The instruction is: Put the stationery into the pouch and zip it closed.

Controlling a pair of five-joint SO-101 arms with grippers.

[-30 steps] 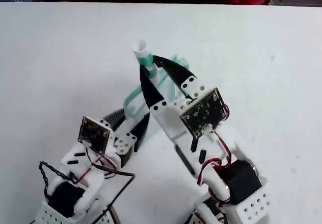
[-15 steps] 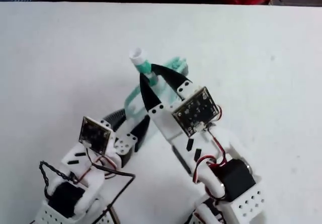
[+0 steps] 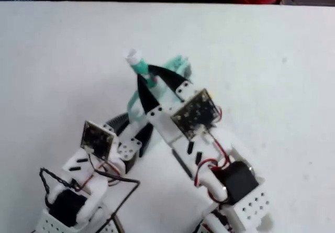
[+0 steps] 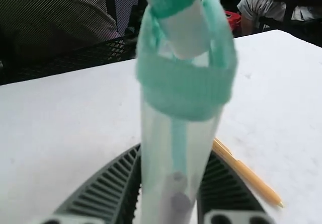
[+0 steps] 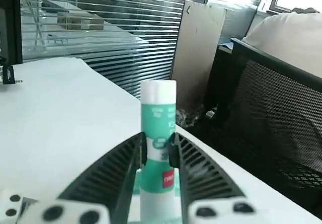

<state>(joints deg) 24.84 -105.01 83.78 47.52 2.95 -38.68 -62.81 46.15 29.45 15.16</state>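
The left claw (image 4: pixel 173 156) pinches the clear, green-rimmed pouch (image 4: pixel 176 128) with its mouth open. The right claw (image 5: pixel 157 142) is clamped on the glue stick (image 5: pixel 157 118), whose far end sits just inside that mouth. I judge the task well under way but not finished: a pen (image 4: pixel 246 172) lies on the table (image 4: pixel 60 133) beside the pouch, and the zip is not yet closed.

White printed arms (image 3: pixel 175 128), black servos (image 3: pixel 236 179), red-black cables (image 3: pixel 201 169), ribbed dark pincer fingers (image 4: pixel 108 186)
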